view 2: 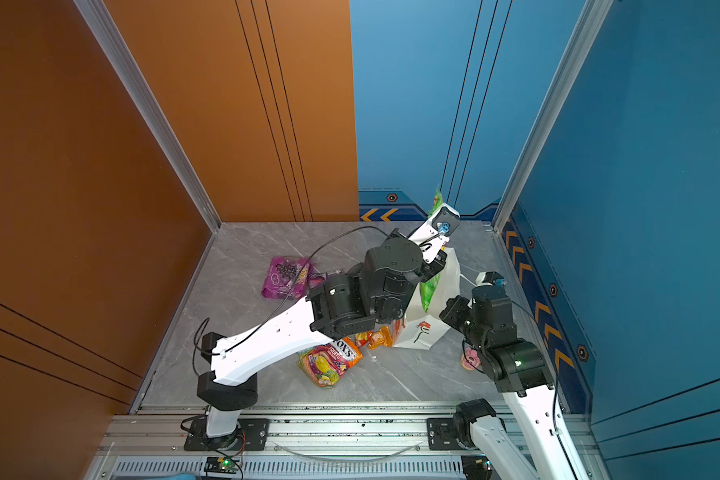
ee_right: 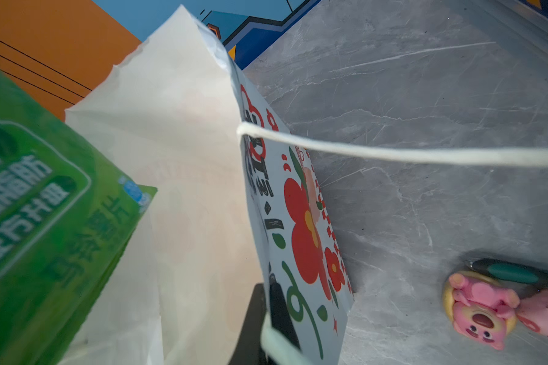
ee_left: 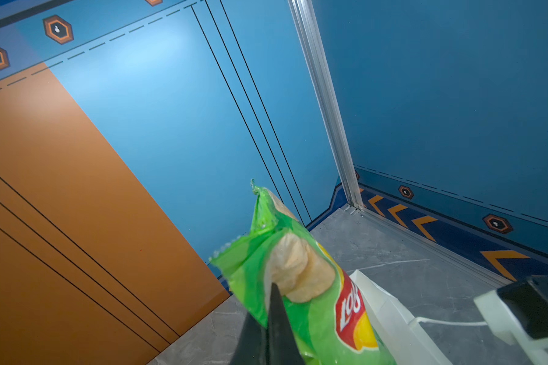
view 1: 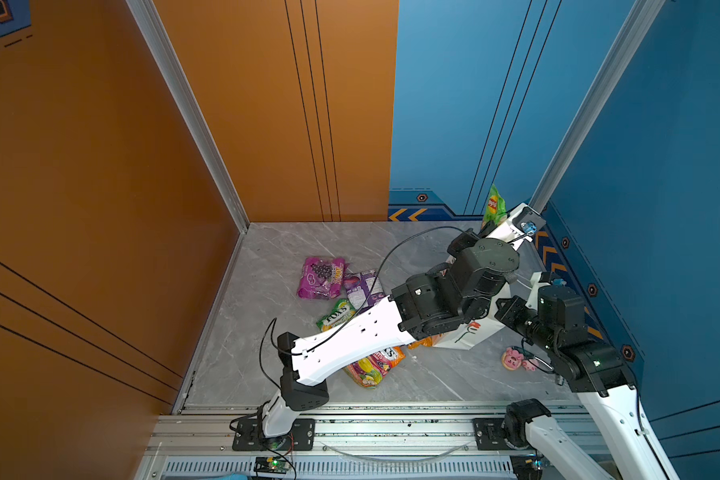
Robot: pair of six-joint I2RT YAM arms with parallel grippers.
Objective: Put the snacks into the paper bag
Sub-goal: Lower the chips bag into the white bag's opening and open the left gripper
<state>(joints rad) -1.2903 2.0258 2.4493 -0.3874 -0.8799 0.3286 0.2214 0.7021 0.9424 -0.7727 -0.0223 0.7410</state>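
I had the left pincer (ee_left: 271,316) closed flat on the green bag (ee_left: 314,328), pinching the film partway up the pack rather than at the seal. I judged the pack light, puffed with air and slick. The crisps inside would crush under a hard squeeze, so film near an edge seam seemed the better hold, and the glossy skin could slide out on a jerk. The right pincer (ee_right: 266,316) was shut too, with the rim of the paper bag (ee_right: 187,158) caught between its jaws. The paper looked thin and easily creased, and I reckoned it would tip or fold under a hard pull.

In a top view the paper bag (view 2: 422,332) stood leaning toward 3 o'clock on the marble floor (view 2: 412,386). The green bag (view 2: 429,291) ran from 12 o'clock of the left pincer down to 6 o'clock, and its lower end appeared to sit in the bag's mouth, right beneath the jaws. The right pincer lay at 3 o'clock of the paper bag, near its rim. Other snacks lay toward 9 o'clock of it: a purple grape bag (view 2: 285,276), a FOX'S bag (view 2: 329,359) and orange packets (view 2: 377,337) just beside its foot.
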